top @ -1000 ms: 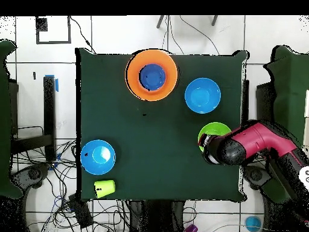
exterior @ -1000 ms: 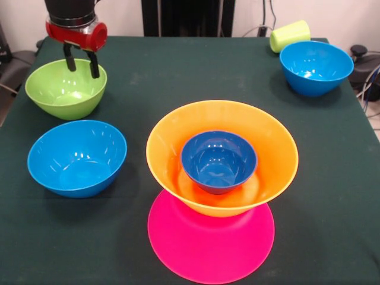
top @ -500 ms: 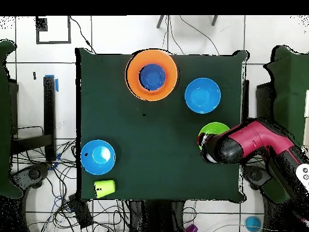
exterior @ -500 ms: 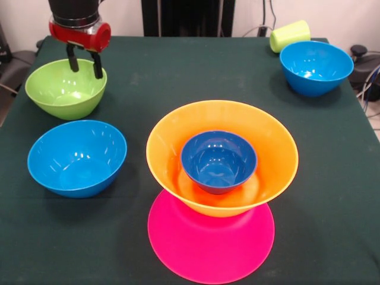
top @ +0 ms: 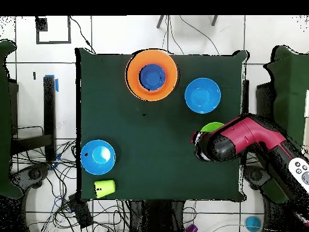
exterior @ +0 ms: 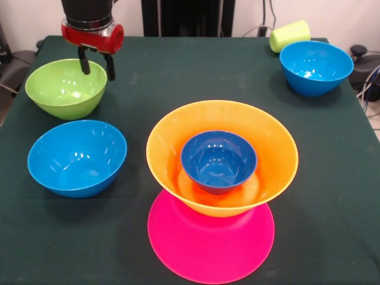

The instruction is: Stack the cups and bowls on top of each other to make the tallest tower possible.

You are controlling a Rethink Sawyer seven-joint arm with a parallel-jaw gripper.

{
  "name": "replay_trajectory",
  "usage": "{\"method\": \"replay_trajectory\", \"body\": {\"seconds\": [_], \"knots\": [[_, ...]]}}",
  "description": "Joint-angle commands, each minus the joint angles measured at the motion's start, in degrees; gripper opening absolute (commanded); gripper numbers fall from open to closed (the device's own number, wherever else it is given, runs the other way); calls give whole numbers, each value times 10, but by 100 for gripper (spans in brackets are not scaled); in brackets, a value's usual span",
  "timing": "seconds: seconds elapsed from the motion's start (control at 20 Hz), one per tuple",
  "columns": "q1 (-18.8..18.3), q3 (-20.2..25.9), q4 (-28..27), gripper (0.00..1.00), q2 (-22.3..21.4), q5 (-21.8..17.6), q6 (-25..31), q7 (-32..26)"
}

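The tower stands at the front centre: the big pink bowl (exterior: 211, 246) lies upside down, the big orange bowl (exterior: 273, 148) sits on it, and the small dark-blue bowl (exterior: 218, 160) sits inside the orange one. The overhead view shows the orange bowl (top: 134, 77) and the dark-blue bowl (top: 152, 77). A medium green bowl (exterior: 64, 89) stands at the far left. My gripper (exterior: 97, 63) is open and empty, hanging just above the green bowl's right rim. A yellow-green cup (exterior: 290, 35) lies on its side at the far right.
A medium blue bowl (exterior: 77, 157) stands in front of the green bowl, and another (exterior: 316, 67) stands at the far right beside the cup. In the overhead view the arm (top: 241, 140) covers most of the green bowl (top: 211, 127).
My gripper has moved right, from over the green bowl's inside to over its right rim. It stays open and empty. The bowls have not moved.
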Motion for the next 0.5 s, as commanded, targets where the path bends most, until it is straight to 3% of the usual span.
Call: {"method": "replay_trajectory", "body": {"seconds": [0.05,0.5], "knots": [[37,-59,-3,100,25,1,-6,51],[36,-72,8,100,36,-23,-30,46]]}}
